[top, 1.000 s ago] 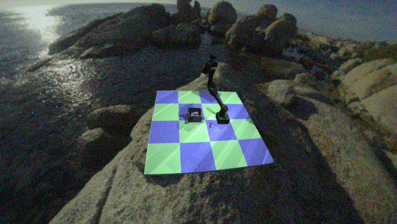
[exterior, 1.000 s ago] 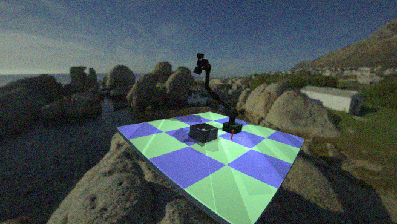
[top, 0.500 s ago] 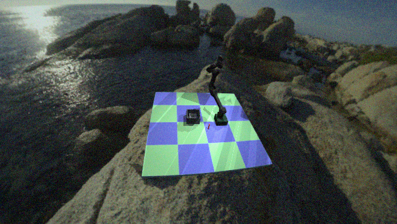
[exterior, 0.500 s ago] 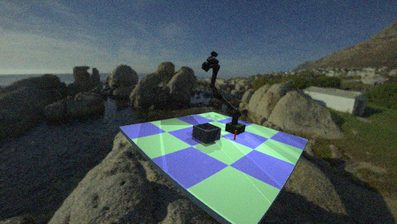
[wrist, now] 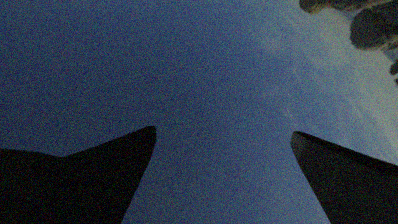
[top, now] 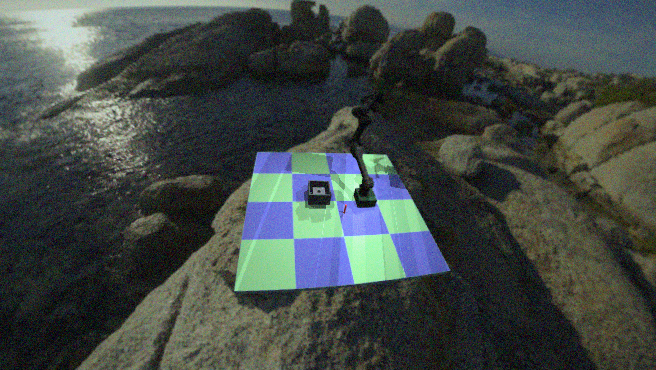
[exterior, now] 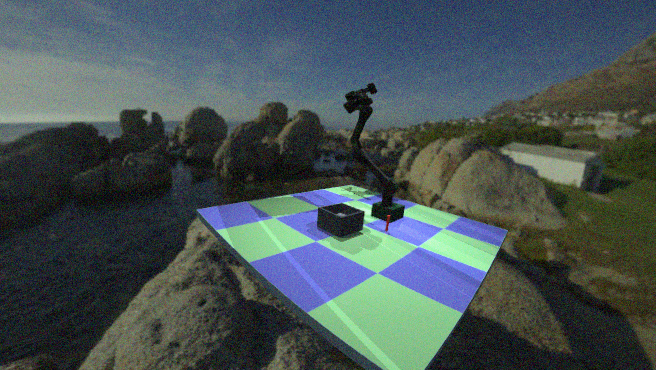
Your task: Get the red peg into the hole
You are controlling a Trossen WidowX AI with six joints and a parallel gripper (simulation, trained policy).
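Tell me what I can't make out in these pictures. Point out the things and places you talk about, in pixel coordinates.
- Hole in the box [top: 313, 200] [exterior: 340, 223]: exterior view, near walls hide it.
- Red peg's foot [top: 345, 209] [exterior: 388, 223]: top view, too small.
- Gripper's [wrist: 223, 131] finger roots: wrist view, cut off by the bottom edge.

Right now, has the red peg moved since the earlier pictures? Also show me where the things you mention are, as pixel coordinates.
No, as far as I can see. The red peg [top: 344, 209] [exterior: 387, 223] keeps its spot beside the arm's base [top: 358, 201] [exterior: 398, 214], on the same blue square [top: 363, 222] [exterior: 415, 231].
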